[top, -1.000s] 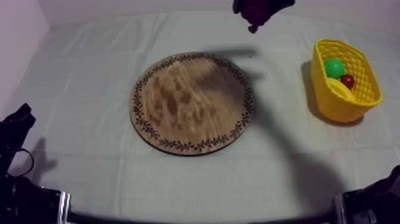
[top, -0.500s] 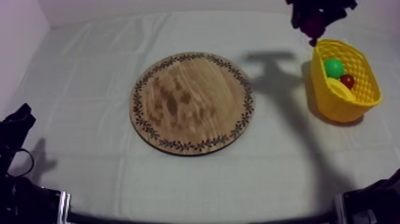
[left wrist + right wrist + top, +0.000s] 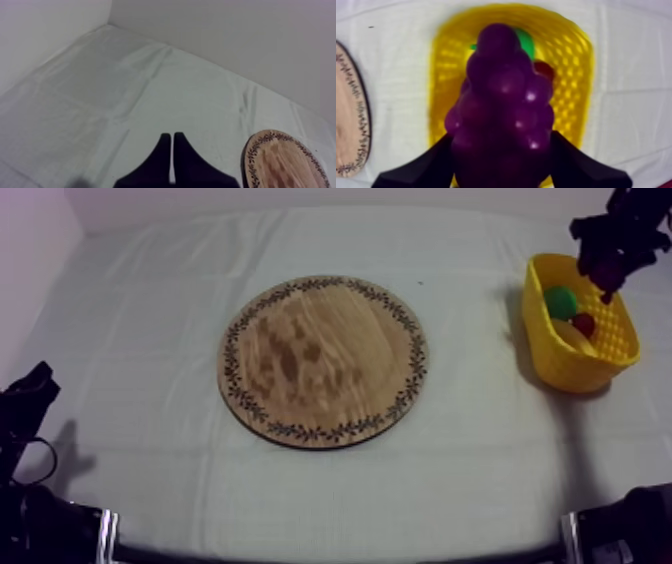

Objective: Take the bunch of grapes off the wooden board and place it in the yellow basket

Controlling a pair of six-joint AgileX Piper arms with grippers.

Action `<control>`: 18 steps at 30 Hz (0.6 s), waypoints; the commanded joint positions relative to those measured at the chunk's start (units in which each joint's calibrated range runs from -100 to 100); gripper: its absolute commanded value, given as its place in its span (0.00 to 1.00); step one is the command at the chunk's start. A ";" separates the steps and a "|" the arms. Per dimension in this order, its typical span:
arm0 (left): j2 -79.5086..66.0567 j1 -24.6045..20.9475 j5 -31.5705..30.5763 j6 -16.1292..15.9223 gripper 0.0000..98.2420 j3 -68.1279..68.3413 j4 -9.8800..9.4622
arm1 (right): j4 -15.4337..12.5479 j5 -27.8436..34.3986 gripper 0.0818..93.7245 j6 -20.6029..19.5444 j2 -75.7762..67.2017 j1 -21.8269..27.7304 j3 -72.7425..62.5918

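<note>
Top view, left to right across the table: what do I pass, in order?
left gripper → wooden board → yellow basket

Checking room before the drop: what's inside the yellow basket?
A green fruit, a small red fruit and a yellow one. The bunch of grapes held above covers only part of the basket.

Wide bare surface [image 3: 140, 338] all round central board [image 3: 322, 360], basket [image 3: 575, 366] at right edge part filled with fruit [image 3: 560, 301], right hand [image 3: 612, 248] with grapes [image 3: 503, 100] over its mouth, left hand [image 3: 172, 147] low at left
</note>
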 commanded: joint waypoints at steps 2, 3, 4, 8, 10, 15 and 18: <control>0.03 -0.01 0.03 0.00 0.00 0.04 0.01 | 0.15 -0.47 0.48 0.09 0.96 2.01 0.52; 0.03 -0.01 0.03 0.00 0.00 0.04 0.01 | 0.19 -0.69 0.48 0.07 1.39 2.31 0.67; 0.03 -0.01 0.03 0.00 0.00 0.04 0.01 | 0.20 -0.97 0.48 0.01 1.84 2.56 0.84; 0.03 -0.01 0.03 0.00 0.00 0.04 0.01 | 0.20 -2.45 0.49 -0.28 4.28 3.05 1.88; 0.03 -0.01 0.03 0.00 0.00 0.04 0.01 | 0.17 -3.20 0.51 -0.34 5.73 3.00 2.59; 0.03 -0.01 0.03 0.00 0.00 0.04 0.01 | -0.37 -4.55 0.57 -0.56 9.42 2.11 3.67; 0.03 -0.01 0.03 0.00 0.00 0.04 0.01 | -0.80 -4.19 0.62 -0.44 11.32 1.38 3.44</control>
